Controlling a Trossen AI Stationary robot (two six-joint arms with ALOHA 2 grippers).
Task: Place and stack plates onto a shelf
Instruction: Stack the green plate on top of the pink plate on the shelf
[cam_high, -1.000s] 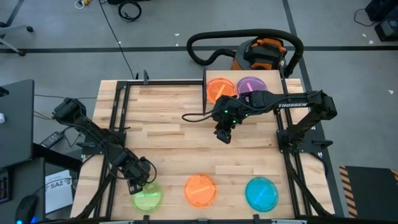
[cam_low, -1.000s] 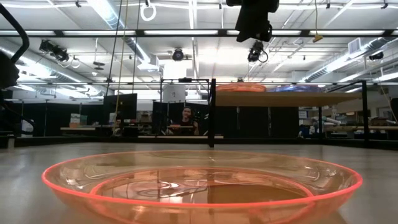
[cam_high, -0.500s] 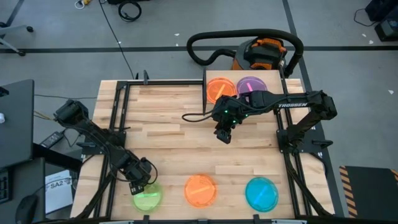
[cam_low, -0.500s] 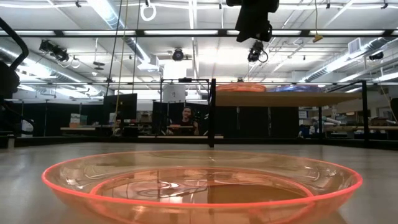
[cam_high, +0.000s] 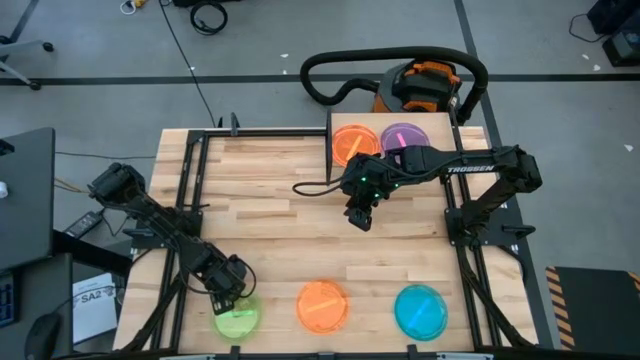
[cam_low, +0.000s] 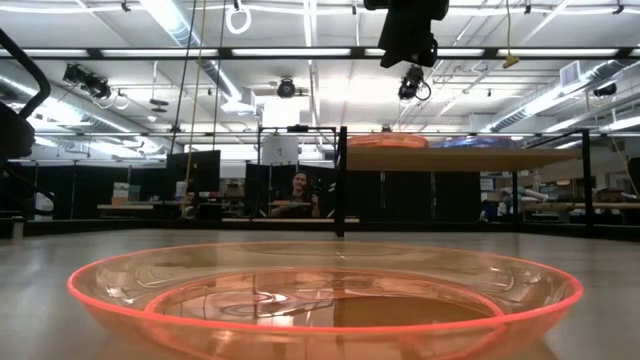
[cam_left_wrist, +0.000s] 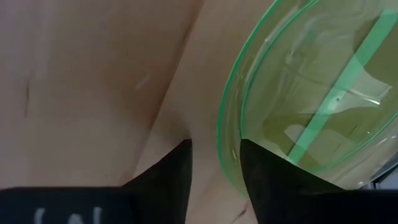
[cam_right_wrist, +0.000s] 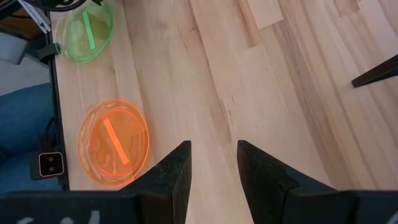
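The left gripper (cam_high: 228, 296) was low at the near left corner of the table (cam_high: 270, 215), right at the edge of the green plate (cam_high: 237, 320). In the left wrist view its 2 dark fingers (cam_left_wrist: 168, 171) stood apart, with the rim of the green plate (cam_left_wrist: 298, 93) running between them. The fingers were not squeezed on the rim, so the plate lay on the wood and was not held.

The right gripper (cam_high: 359, 217) hung over the middle of the table, well apart from every plate. In the right wrist view its 2 fingers (cam_right_wrist: 171, 171) stood a little apart with only bare wood between them.

3 plates lay in a row along the near edge of the table: the green plate on the left, an orange plate (cam_high: 322, 305) in the middle and a blue plate (cam_high: 421, 310) on the right. They did not touch each other.

The shelf (cam_high: 440, 140) stood at the far side of the table. On it sat another orange plate (cam_high: 354, 143) and a purple plate (cam_high: 402, 136), side by side.

In the low view the near orange plate (cam_low: 325, 300) filled the front, and a person (cam_low: 298, 190) sat far back in the room
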